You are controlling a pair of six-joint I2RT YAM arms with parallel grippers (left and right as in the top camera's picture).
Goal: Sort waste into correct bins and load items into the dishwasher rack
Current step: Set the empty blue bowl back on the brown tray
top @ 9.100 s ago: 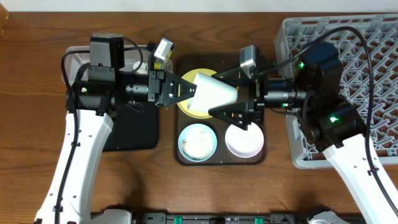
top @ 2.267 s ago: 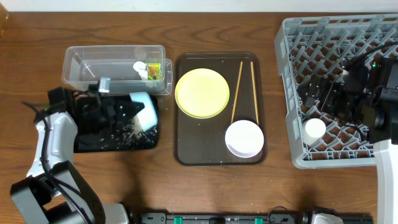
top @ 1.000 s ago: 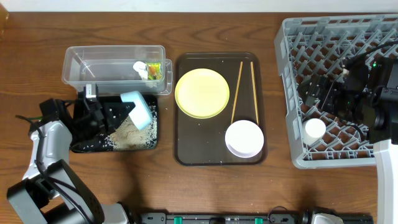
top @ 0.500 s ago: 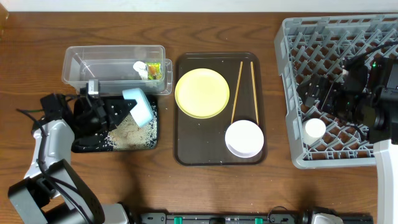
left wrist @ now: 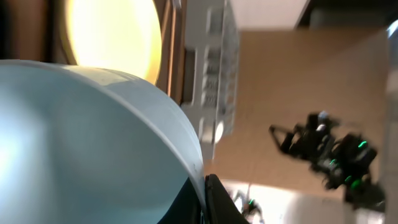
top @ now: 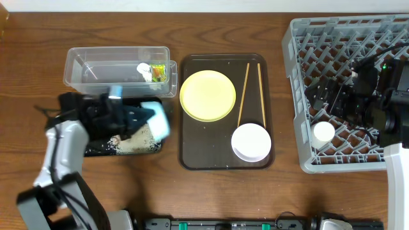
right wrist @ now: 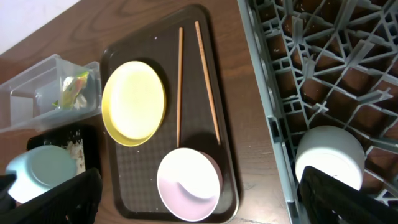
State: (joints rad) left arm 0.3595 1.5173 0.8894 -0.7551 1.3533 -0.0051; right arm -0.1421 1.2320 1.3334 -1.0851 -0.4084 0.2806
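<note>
We see the left gripper (top: pixel 144 119) clamped on the rim of the light blue bowl (top: pixel 158 121), which is tipped on its side over the right edge of the black tray (top: pixel 97 149), close to the brown serving tray (top: pixel 192 161). White rice scraps (top: pixel 137 142) lie scattered on the black tray, so we judge the bowl is held tilted to shed its leftovers there before it goes to the brown serving tray. The wrist view shows the bowl's pale wall and one dark finger against it. The snack wrapper (top: pixel 160 72) already sits in the clear tub (top: pixel 96 64). The small white cup (top: pixel 323 132) stands in the rack, and above it hangs the right gripper (top: pixel 321 97), its fingers wide apart, holding and touching nothing. The yellow plate (top: pixel 208 96), two chopsticks (top: pixel 243 94) and the white bowl (top: pixel 251 142) lie on the brown tray, not yet loaded.
</note>
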